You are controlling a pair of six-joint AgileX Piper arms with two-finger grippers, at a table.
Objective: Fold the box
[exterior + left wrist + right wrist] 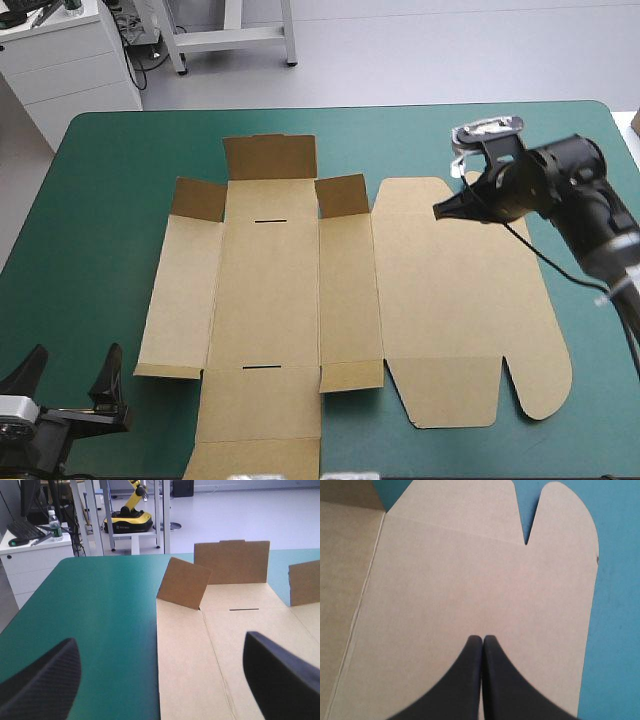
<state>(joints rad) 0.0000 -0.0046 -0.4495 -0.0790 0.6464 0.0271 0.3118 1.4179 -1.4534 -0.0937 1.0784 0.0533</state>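
With the box point(300, 300) flat mid-tabletop point(100, 200), the right claw point(440, 212), tips together over its right side, would best press there while the left claw point(78, 352), spread apart off its near-left corner, raises that side.

Pale grey floor point(420, 50) beyond the teal-green table point(100, 605), white drawer cabinet point(30, 565) ahead-left of the left gripper point(160, 639) — keyboard point(22, 529), water bottle point(55, 525) atop, white metal frame point(230, 38) beside.
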